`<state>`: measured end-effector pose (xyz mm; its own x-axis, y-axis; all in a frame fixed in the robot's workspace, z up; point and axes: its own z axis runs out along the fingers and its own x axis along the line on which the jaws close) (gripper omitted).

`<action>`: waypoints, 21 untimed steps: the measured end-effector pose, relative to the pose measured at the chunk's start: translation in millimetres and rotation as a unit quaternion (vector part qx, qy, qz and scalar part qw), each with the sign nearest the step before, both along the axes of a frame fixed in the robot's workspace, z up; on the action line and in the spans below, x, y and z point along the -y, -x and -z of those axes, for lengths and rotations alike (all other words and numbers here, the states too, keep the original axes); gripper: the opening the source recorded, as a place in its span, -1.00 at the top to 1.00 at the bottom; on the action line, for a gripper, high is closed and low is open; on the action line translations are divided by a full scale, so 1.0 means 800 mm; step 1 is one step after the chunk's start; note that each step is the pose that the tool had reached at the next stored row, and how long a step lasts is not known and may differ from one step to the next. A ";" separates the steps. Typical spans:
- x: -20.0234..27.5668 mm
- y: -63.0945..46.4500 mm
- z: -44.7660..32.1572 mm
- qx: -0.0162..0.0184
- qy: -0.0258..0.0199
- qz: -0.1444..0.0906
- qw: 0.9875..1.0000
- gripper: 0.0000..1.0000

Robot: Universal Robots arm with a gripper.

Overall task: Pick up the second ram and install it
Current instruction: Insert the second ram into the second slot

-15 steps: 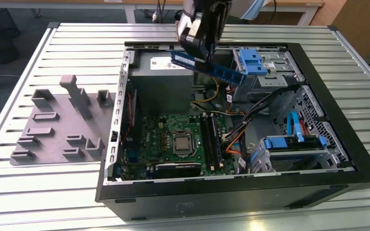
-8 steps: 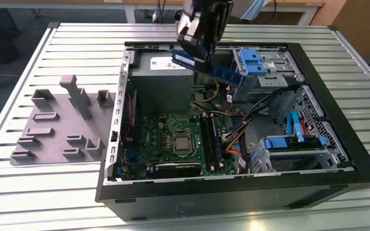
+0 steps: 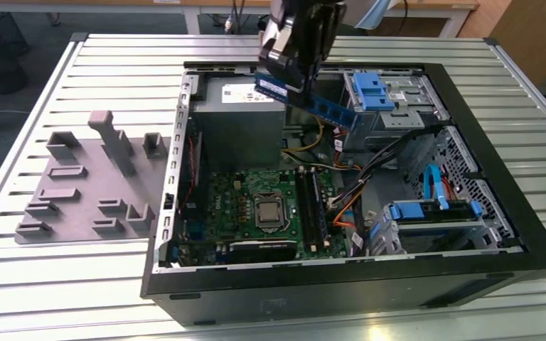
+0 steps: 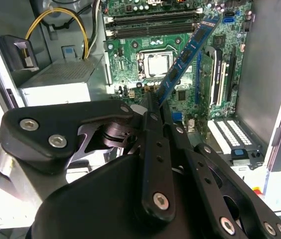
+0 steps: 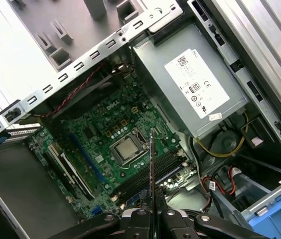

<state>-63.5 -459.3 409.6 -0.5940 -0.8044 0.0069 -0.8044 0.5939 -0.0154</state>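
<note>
The second ram (image 3: 325, 105), a long blue stick with a white label, hangs tilted above the back of the open computer case (image 3: 500, 234). My gripper (image 3: 287, 74) is shut on its middle, high over the open case. In the second wrist view the fingers (image 4: 150, 124) pinch the ram (image 4: 188, 50), which points toward the green motherboard (image 4: 130, 64) and its black slot rails (image 4: 153, 22). The first wrist view shows the ram (image 5: 151, 159) edge-on, rising from the gripper (image 5: 151, 209) over the slot rails (image 5: 155, 174) beside the processor (image 5: 125, 149).
A grey holder plate (image 3: 93, 188) lies on the slatted table (image 3: 55, 298) at the exterior view's left. Blue drive cages (image 3: 387, 92) and loose cables (image 3: 377, 163) fill the case's right side. The motherboard (image 3: 244, 188) lies low inside the case walls.
</note>
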 end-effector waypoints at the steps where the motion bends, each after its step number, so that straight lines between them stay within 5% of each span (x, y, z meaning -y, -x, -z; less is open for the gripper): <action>1: 0.0000 0.000 0.0000 0.000 0.000 0.003 1.000 0.73; 12: 0.0000 0.000 0.0002 0.000 0.000 0.039 0.999 0.73; 21: 0.0000 0.000 0.0004 0.000 0.000 0.075 0.997 0.73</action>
